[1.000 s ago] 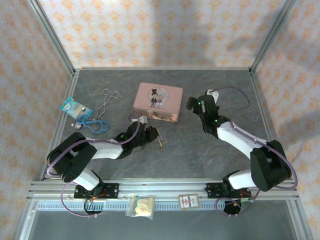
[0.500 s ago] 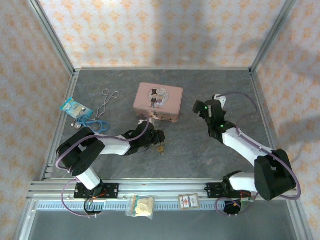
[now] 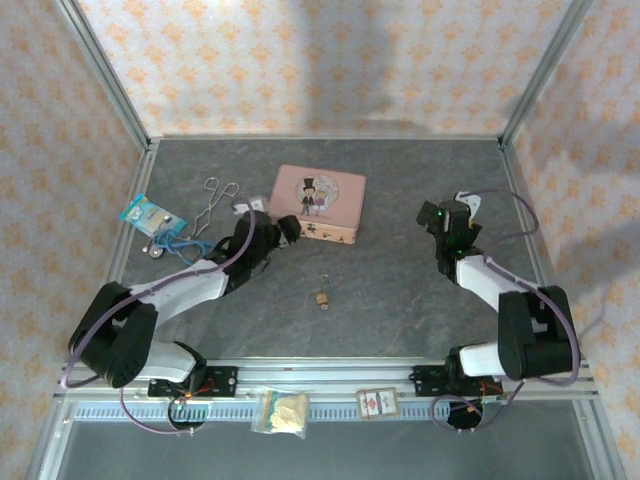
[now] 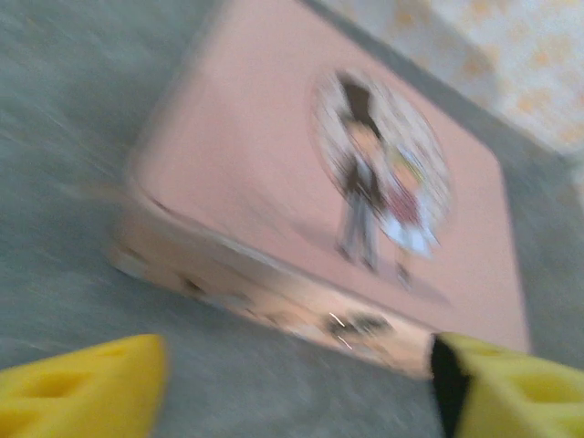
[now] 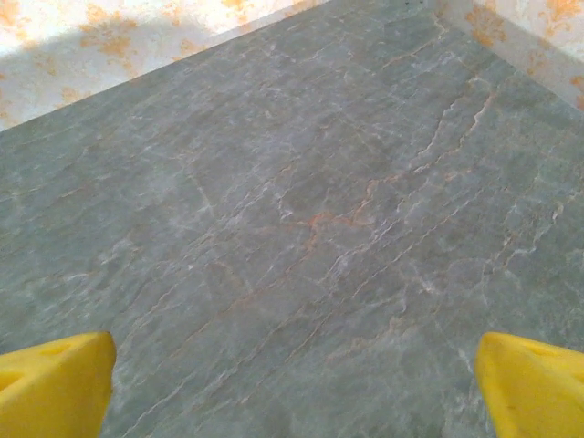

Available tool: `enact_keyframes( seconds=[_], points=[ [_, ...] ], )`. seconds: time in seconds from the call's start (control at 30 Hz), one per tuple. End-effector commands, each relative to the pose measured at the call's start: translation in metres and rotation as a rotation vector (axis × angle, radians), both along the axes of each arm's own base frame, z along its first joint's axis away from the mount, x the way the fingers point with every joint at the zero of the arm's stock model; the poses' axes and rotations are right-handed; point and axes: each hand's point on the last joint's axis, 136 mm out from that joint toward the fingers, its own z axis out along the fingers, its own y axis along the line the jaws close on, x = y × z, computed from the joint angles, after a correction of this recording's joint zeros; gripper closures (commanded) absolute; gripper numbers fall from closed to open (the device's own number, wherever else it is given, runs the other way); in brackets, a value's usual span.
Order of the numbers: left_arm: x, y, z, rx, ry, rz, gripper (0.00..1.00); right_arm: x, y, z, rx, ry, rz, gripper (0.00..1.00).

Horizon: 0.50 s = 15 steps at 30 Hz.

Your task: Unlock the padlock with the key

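Both have drawn back: our left pincer (image 3: 283,228) gapes empty before the pink tin (image 3: 317,203), and the right pincer (image 3: 438,215) is wider still and empty. The padlock (image 3: 322,295) lies released on the worktop (image 3: 400,300) (we cannot make out the key), so we judge the handling over.

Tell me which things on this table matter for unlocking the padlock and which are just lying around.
For the job: padlock; the key, too small to tell apart from it.

Just lying about: pink picture tin, wire tongs, blue packet, blue cord, bag of pale pieces and small card on the front rail.
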Motion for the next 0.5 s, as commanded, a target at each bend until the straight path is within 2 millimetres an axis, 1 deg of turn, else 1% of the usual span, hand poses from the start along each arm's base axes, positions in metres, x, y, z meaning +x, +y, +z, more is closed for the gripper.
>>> enact_keyframes(
  seconds=[0.0,0.03,0.1,0.2,0.3,0.33,0.37,0.47],
  points=[
    [0.010,0.097,0.039,0.258,-0.113,0.303,0.11,0.004,-0.021,-0.009,-0.072,-0.037,-0.039,0.00],
    [0.010,0.114,0.043,0.293,-0.130,0.354,0.08,0.006,-0.022,-0.008,-0.079,-0.060,-0.039,0.00],
    [0.009,0.140,0.045,0.354,-0.145,0.429,0.07,0.006,-0.022,-0.005,-0.092,-0.109,-0.037,0.00],
    [0.003,0.168,0.046,0.491,-0.149,0.513,0.06,0.000,-0.023,0.002,-0.117,-0.186,-0.028,0.00],
    [-0.006,0.186,0.041,0.597,-0.136,0.565,0.05,-0.008,-0.027,0.012,-0.133,-0.258,-0.051,0.00],
    [-0.008,0.191,0.038,0.609,-0.139,0.582,0.05,-0.013,-0.029,0.014,-0.129,-0.295,-0.060,0.00],
    [-0.010,0.195,0.035,0.616,-0.145,0.596,0.05,-0.016,-0.030,0.012,-0.129,-0.305,-0.067,0.00],
    [-0.015,0.207,0.030,0.619,-0.195,0.638,0.05,-0.021,-0.027,0.014,-0.121,-0.333,-0.048,0.00]
  ],
)
